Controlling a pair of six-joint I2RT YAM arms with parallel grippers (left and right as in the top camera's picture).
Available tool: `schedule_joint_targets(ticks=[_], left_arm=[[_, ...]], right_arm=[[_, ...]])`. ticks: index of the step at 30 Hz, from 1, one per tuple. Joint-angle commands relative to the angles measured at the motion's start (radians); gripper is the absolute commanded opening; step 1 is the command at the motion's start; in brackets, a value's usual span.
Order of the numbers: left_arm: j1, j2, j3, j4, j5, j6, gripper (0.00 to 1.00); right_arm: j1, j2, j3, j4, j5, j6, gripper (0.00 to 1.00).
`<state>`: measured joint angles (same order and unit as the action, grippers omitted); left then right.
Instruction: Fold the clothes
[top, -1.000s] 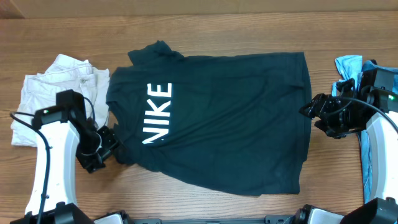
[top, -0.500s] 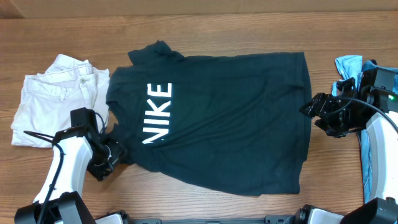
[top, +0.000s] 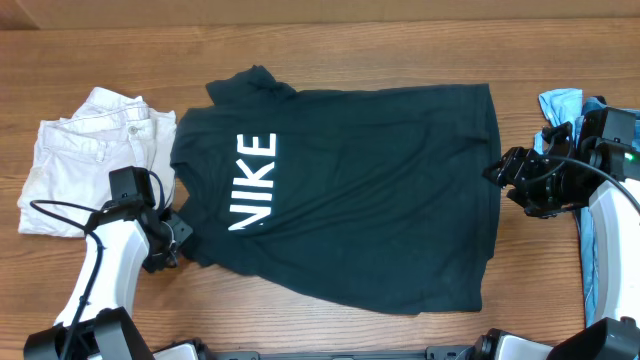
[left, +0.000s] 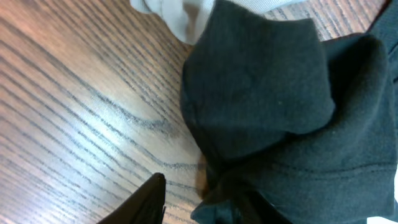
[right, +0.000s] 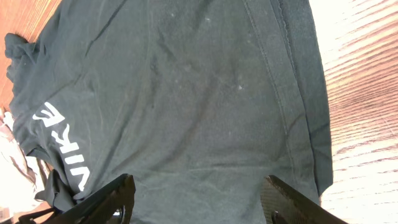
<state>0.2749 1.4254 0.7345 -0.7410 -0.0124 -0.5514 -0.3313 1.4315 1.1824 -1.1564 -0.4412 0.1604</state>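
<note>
While the T-shirt (top: 370, 190) lies spread, white shorts (top: 90, 150) sit beside its sleeve.

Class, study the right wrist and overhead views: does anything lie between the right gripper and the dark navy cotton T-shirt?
Nothing visible does. The right gripper hangs with open jaws directly over the hem end of the dark navy cotton T-shirt.

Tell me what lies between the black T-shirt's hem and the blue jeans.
The right gripper, open, above a strip of bare wood table; the overhead view shows it.
</note>
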Motion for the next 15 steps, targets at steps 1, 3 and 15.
schedule_joint_targets(ticks=[1,3,15], left_arm=[[-0.007,0.0,-0.041,0.028,0.018,0.049,0.27],[-0.007,0.0,-0.047,0.035,0.056,0.068,0.06],[-0.007,-0.174,0.215,-0.224,0.215,0.169,0.04]], right_arm=[[0.003,-0.006,0.0,-0.002,-0.005,-0.005,0.69],[0.003,-0.006,0.0,-0.002,-0.005,-0.005,0.69],[0.003,-0.006,0.0,-0.055,0.078,-0.005,0.69]])
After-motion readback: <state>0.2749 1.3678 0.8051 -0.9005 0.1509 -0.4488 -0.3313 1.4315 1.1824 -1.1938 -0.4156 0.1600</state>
